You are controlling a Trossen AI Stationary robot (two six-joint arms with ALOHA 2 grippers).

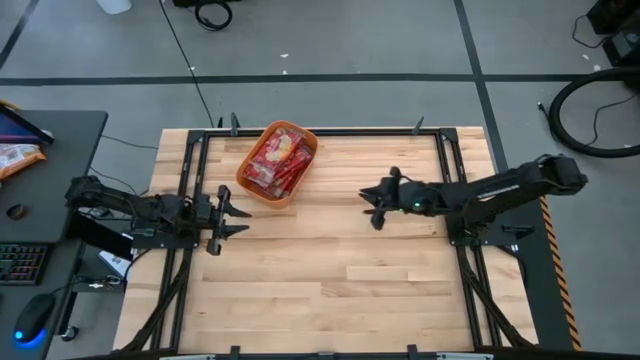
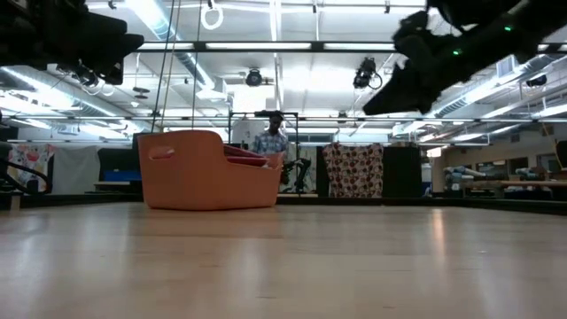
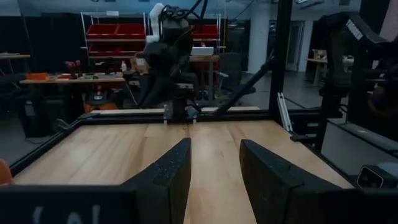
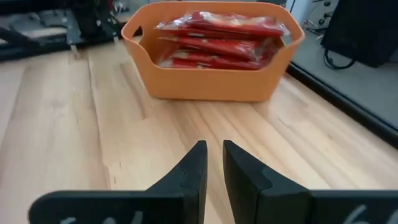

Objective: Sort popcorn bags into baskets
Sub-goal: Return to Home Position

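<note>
The orange basket [image 1: 277,163] stands on the table near its far edge, left of centre; it also shows in the right wrist view [image 4: 211,81] and the low view [image 2: 208,170]. Several red popcorn bags [image 4: 217,38] lie stacked inside it [image 1: 278,158]. My left gripper [image 1: 238,214] hovers at the table's left side, near of the basket, open and holding nothing [image 3: 214,165]. My right gripper [image 1: 370,205] hovers right of the basket, pointing toward it, with its fingers slightly apart [image 4: 214,155] and nothing between them.
A dark metal frame [image 1: 320,132] runs around the tabletop. A desk with a keyboard and mouse [image 1: 30,320] stands left of the table. A person [image 2: 270,142] stands in the room beyond the far edge. Bare wood [image 1: 330,280] spreads over the table's middle and near part.
</note>
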